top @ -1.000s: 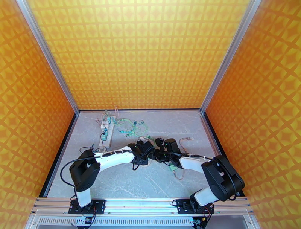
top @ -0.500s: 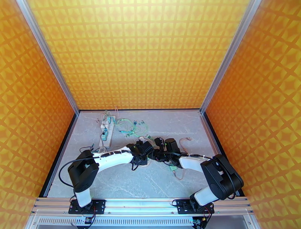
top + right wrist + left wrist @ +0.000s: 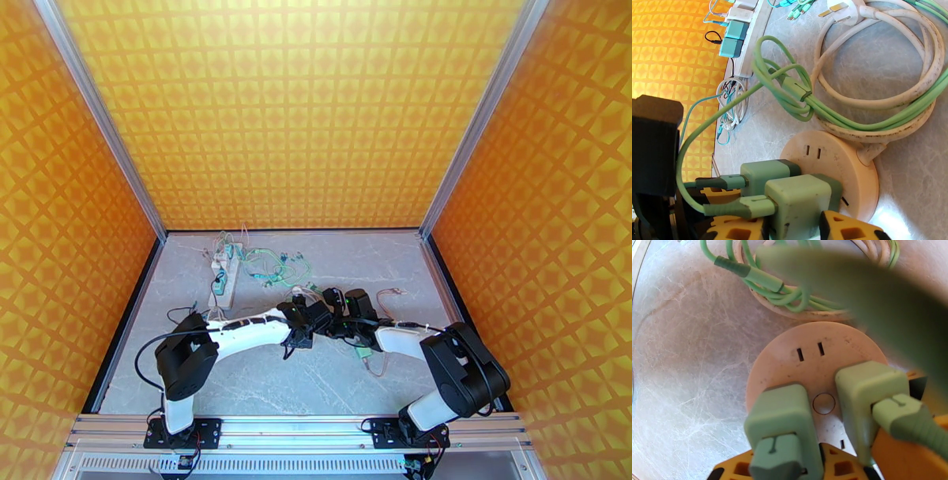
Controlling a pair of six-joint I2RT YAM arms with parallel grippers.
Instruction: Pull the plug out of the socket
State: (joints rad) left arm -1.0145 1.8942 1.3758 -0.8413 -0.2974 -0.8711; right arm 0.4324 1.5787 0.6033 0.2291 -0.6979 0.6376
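Cream plastic, round and scuffed, the socket lies on the grey marbled surface between orange patterned walls. Seated in it, the blocky matte-green front plug is clamped by the right hand. The left hand has its fingers apart, one on each side of the matching rear plug; whether they pinch it is hard to make out.

A long white plastic power strip carrying teal block adapters lay on the grey marble-patterned tabletop near its far left corner, enclosed by orange diamond-patterned walls.
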